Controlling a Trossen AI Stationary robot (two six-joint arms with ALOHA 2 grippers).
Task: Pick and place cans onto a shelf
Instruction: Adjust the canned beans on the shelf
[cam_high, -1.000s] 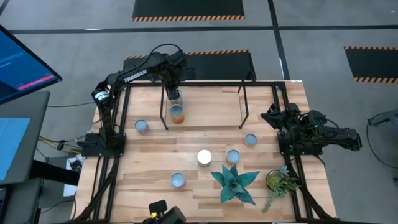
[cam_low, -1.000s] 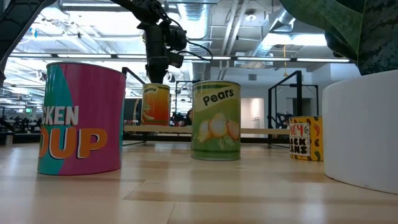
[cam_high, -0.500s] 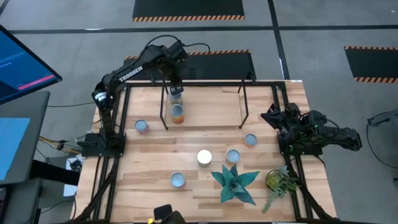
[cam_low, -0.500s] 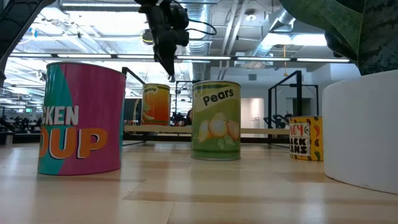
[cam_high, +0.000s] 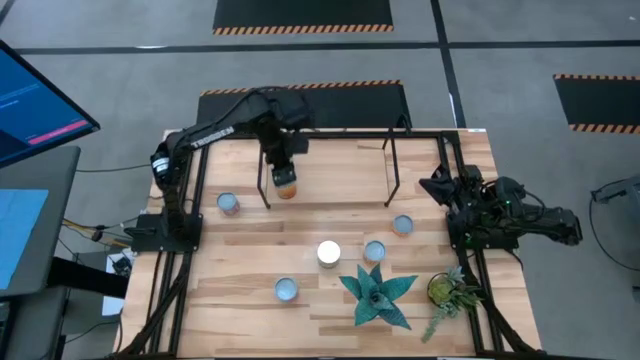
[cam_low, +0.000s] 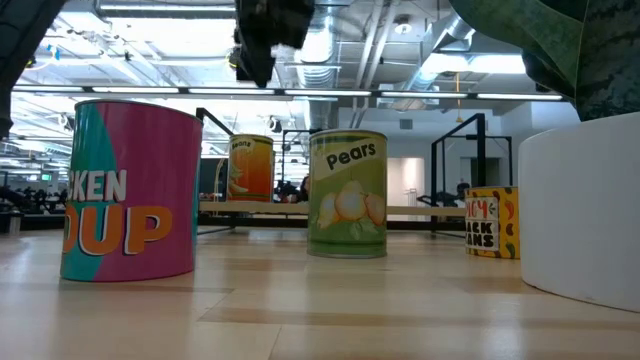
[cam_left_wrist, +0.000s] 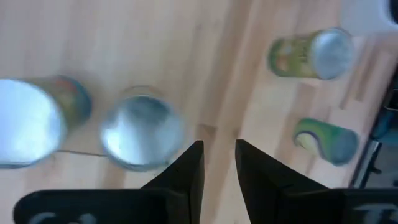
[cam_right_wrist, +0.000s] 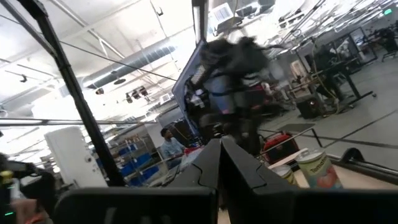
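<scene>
Two cans stand on the shelf (cam_high: 330, 160): an orange one (cam_high: 286, 188) and one mostly hidden under my left gripper (cam_high: 283, 165). The left wrist view shows both silver tops (cam_left_wrist: 142, 130), (cam_left_wrist: 25, 121). My left gripper (cam_left_wrist: 219, 162) hangs above them, slightly open and empty; in the low view it (cam_low: 255, 75) is high over the orange can (cam_low: 250, 168). Other cans stand upright on the table (cam_high: 229, 204), (cam_high: 286, 289), (cam_high: 375, 251), (cam_high: 403, 226). My right gripper (cam_high: 437, 187) waits shut at the table's right edge.
Two potted plants (cam_high: 378, 295) stand near the front. The shelf's thin black legs (cam_high: 392, 170) rise from the table. In the low view a soup can (cam_low: 130, 190), a pears can (cam_low: 347, 193) and a bean can (cam_low: 492, 222) stand in front.
My left gripper has moved sideways and a little up from the top of the can on the shelf and now hangs over the orange can. The cans on the shelf have stayed where they were.
</scene>
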